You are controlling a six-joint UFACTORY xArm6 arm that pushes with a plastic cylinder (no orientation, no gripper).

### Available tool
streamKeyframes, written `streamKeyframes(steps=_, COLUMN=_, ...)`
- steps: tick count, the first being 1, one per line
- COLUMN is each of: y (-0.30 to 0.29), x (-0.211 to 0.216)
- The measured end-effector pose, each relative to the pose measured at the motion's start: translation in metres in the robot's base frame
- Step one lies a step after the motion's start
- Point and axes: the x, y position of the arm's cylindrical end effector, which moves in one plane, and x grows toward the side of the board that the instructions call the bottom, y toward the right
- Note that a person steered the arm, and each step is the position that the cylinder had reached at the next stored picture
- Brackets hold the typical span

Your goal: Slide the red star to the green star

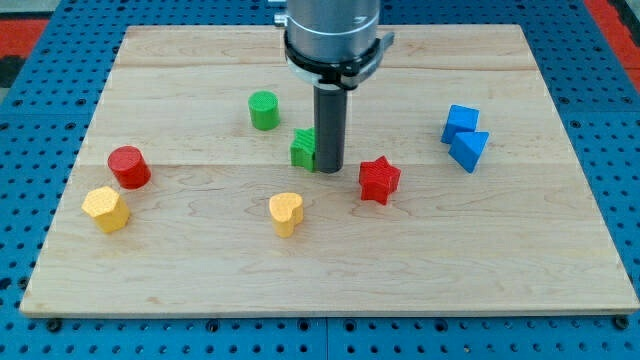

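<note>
The red star (pixel 379 180) lies on the wooden board right of centre. The green star (pixel 303 149) lies to its left and slightly higher, partly hidden behind the rod. My tip (pixel 329 169) rests on the board between the two, touching or almost touching the green star's right side and a short gap left of the red star.
A green cylinder (pixel 264 110) stands up-left of the green star. A yellow heart (pixel 286 213) lies below it. A red cylinder (pixel 129 166) and a yellow hexagon (pixel 105 209) sit at the left. A blue cube (pixel 460 123) and a blue triangle (pixel 469 150) sit at the right.
</note>
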Motion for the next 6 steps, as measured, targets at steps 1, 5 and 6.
streamKeyframes(steps=1, y=-0.015, x=-0.038)
streamKeyframes(steps=5, y=0.045, x=0.031)
streamKeyframes(steps=6, y=-0.042, x=-0.022)
